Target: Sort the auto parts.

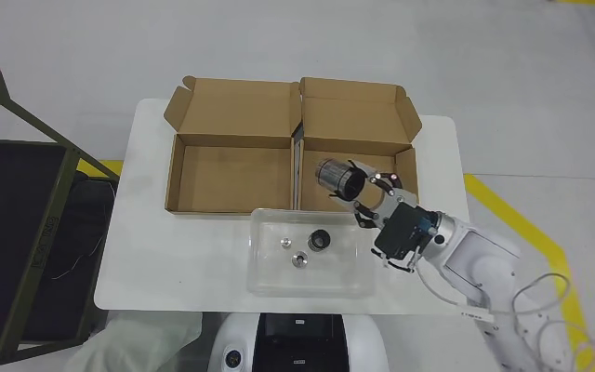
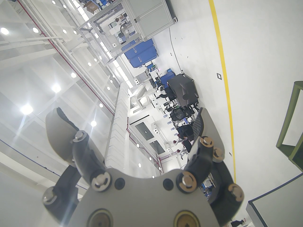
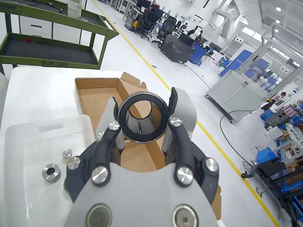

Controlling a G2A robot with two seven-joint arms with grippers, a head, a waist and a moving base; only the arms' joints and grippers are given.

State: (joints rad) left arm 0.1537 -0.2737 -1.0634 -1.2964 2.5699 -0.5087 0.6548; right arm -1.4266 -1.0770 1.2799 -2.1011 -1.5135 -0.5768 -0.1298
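Steel sleeve (image 1: 330, 174) sits clamped in my right gripper (image 1: 353, 188) above the right cardboard box (image 1: 404, 163); next I'd lower and release.

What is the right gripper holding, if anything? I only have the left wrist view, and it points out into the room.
Observer: The right gripper is shut on a cylindrical bearing.
Operator: Where is it?
Observer: In the top view it sits over the open right cardboard box.
Operator: Any parts not yet sorted?
Observer: Three small ones lie in the clear tray: a black ring, a metal ring and a small metal disc.
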